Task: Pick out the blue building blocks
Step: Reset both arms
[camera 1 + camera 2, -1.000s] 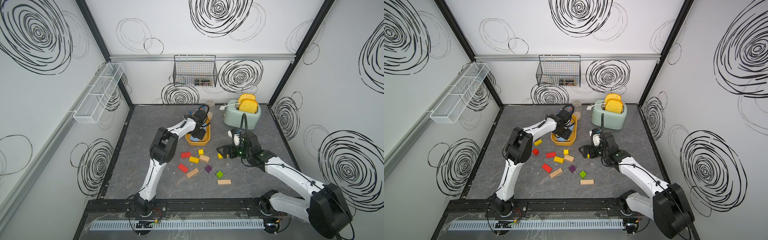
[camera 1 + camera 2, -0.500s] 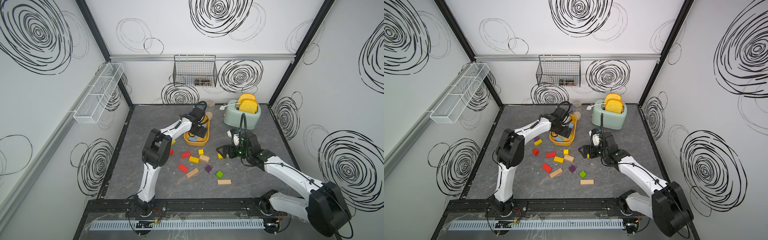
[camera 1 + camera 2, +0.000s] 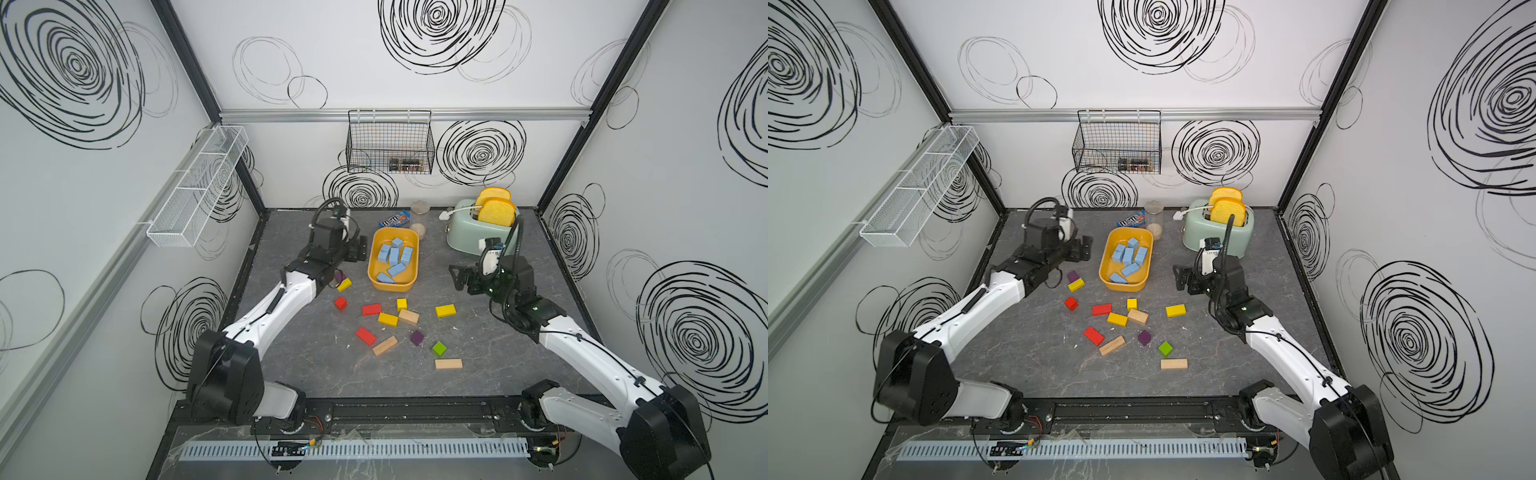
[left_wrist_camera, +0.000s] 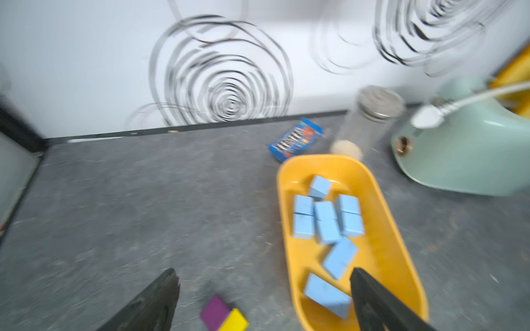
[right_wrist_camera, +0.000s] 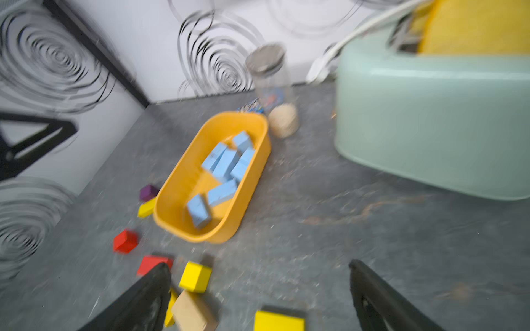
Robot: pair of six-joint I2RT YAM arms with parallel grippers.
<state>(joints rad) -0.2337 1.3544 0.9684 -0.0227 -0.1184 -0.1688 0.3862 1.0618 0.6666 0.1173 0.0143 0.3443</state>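
Left gripper (image 3: pixel 360 250) first: hangs spread wide, grips nothing, sits just beside the long wall of the yellow tub (image 3: pixel 392 287) without touching it in both top views. Ahead of its fingers (image 4: pixel 370 289) in the left wrist view, meets the blue building blocks (image 4: pixel 327 226), every visible one lying inside the tub (eight or so, cubes and longer bricks, most packed side by side toward the far end, two more lying askew nearer the gripper). Right under the gaping jaws, shows a purple block (image 4: pixel 215 311) touching a yellow block (image 4: pixel 235 321) on the grey table (image 4: pixel 143 215). Past the tub from this gripper: a blue candy packet (image 4: pixel 295 139), a clear jar (image 4: pixel 372 114) and a mint-green toaster (image 4: pixel 464 154), all blurred. Right gripper (image 3: pixel 457 277) next: likewise parted to the full and empty, held on the opposite side of the tub and well apart from it, with the toaster near behind. Ahead of this gripper in the right wrist view, again the tub with the blue heap; close by its fingertips, loose blocks (image 3: pixel 387 319) in red, yellow and plain wood, scattered on the table between the two arms.
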